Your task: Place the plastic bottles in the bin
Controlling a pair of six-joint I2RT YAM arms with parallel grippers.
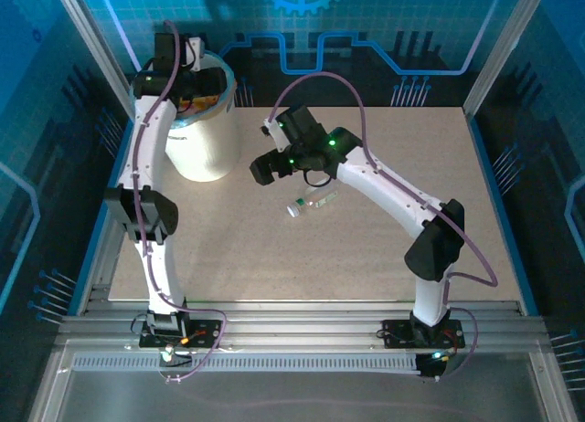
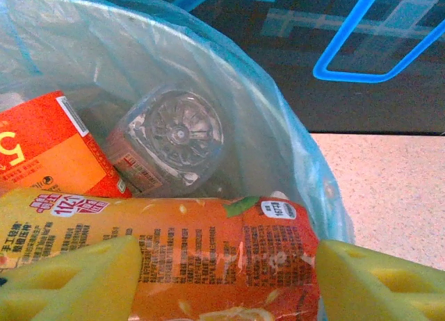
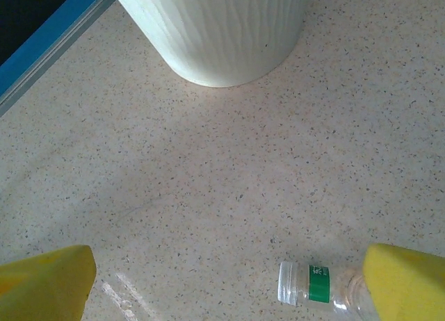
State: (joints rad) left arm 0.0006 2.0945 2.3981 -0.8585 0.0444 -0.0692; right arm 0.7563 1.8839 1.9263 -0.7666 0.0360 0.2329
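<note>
**Surface (image 1: 366, 258): one drop, one pick pending**

Right end effector (image 3: 226, 286) gapes wide and empty, hovering by clear bottle (image 3: 316, 293) lying on surface, likely the next pick. Farther back, left end effector (image 2: 222, 279) pinches orange bottle (image 2: 208, 244) above bin (image 1: 206, 148), placed for the drop.

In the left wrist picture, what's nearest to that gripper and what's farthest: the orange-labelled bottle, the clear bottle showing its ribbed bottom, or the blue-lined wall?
From the left gripper:
1. Orange-labelled bottle, between its fingers.
2. Clear bottle, deeper inside the bin, centre-left.
3. Blue-lined wall, beyond the bin's rim, top right.
</note>
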